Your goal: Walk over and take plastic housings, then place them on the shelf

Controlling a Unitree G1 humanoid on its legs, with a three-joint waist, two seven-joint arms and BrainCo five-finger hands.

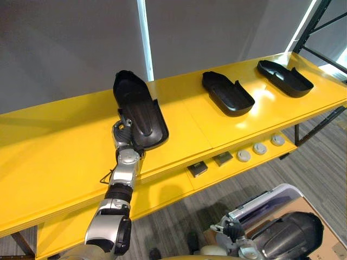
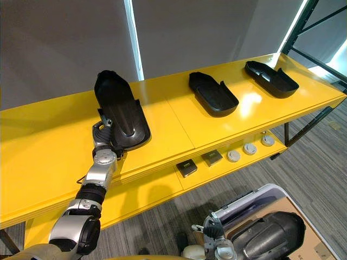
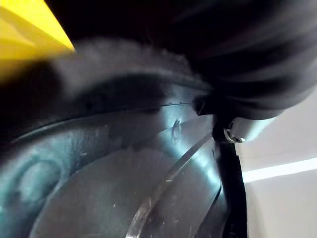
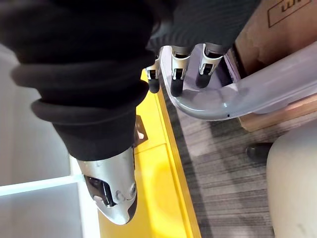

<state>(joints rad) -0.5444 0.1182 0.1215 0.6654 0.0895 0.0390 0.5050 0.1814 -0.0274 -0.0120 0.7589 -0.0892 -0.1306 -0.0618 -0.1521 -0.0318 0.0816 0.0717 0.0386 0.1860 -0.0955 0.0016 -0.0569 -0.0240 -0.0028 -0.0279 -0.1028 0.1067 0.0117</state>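
Black glossy housing (image 1: 140, 108), long hollow shell, stands tilted on yellow shelf (image 1: 54, 151). Left hand (image 1: 126, 135) at its near end; fingers hidden, can't tell grip. Second housing (image 1: 227, 93) and third housing (image 1: 285, 78) lie further right. Right hand (image 4: 178, 74) slack-fingered, empty, by clear bin (image 4: 257, 94).

Left arm (image 1: 122, 174): silver-grey rounded segments, black ribbed joints. Right hand (image 4: 179, 58): dark ribbed cover, silver fingers (image 4: 207, 62), dark tips.

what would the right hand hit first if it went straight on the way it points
Most likely the rim of the clear plastic bin, which lies just beyond the right hand. Depth is unclear, so it may already be touching.
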